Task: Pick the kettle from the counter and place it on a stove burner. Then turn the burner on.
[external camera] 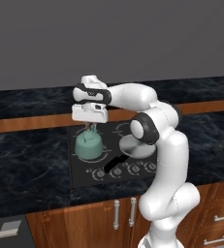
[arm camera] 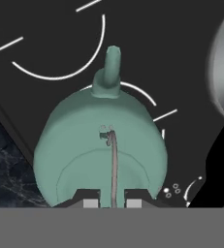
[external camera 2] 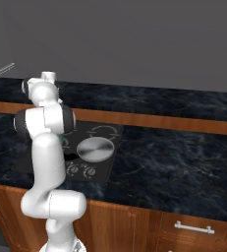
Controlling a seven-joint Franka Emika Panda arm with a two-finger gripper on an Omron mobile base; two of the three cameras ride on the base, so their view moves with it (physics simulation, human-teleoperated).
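Note:
The mint-green kettle (external camera: 89, 146) is over the front-left part of the black cooktop (external camera: 79, 177), its spout pointing toward the back. My gripper (external camera: 90, 127) reaches straight down above it, open around the thin wire handle (arm camera: 114, 164), which runs up between the two fingertips (arm camera: 90, 203). In the hand view the kettle (arm camera: 104, 140) covers most of a white segmented ring, the stove burner (arm camera: 145, 94). I cannot tell whether the kettle's base touches the glass. The black marbled counter (external camera: 26, 155) lies on both sides of the cooktop.
A flat silver pan (external camera: 137, 145) with a black handle (external camera: 114, 163) sits just right of the kettle. Control knobs (external camera: 125, 170) line the cooktop's front edge. A second white ring (arm camera: 50, 48) lies behind the kettle. Wooden cabinet fronts (external camera 2: 184, 226) are below.

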